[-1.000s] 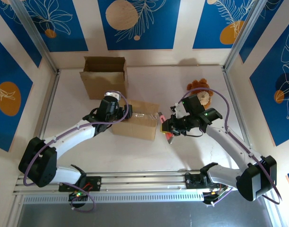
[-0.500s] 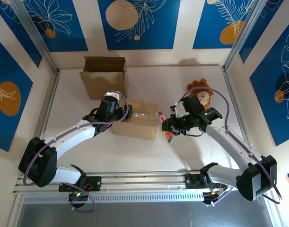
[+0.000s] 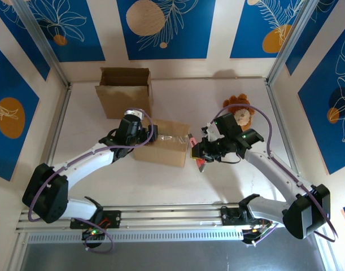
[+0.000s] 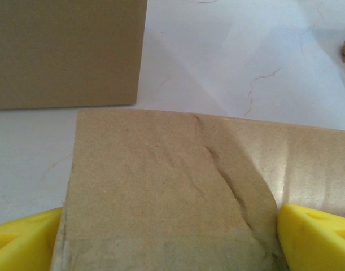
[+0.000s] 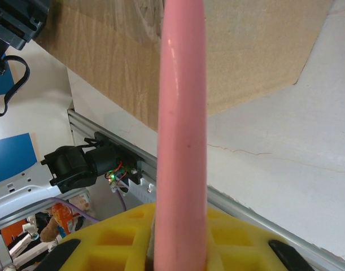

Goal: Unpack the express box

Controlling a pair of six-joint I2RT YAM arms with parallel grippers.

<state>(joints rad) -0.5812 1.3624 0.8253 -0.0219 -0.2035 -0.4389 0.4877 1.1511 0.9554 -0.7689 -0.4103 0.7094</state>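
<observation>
**Right arm inches toward the box**

Right arm has crept closer; the express box (image 3: 161,143) lies longways, left to right; left gripper (image 3: 143,138) sits at its left end, jaws wide apart; right gripper (image 3: 198,153), just off its right end, squeezes a pink stick (image 5: 182,113) pointing at the box.

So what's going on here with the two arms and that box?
The left gripper, open, sits at one end of the closed box, apparently steadying it. The right gripper is shut on a pink tool, whose tip is by the box's other end. The box is not yet opened.
</observation>
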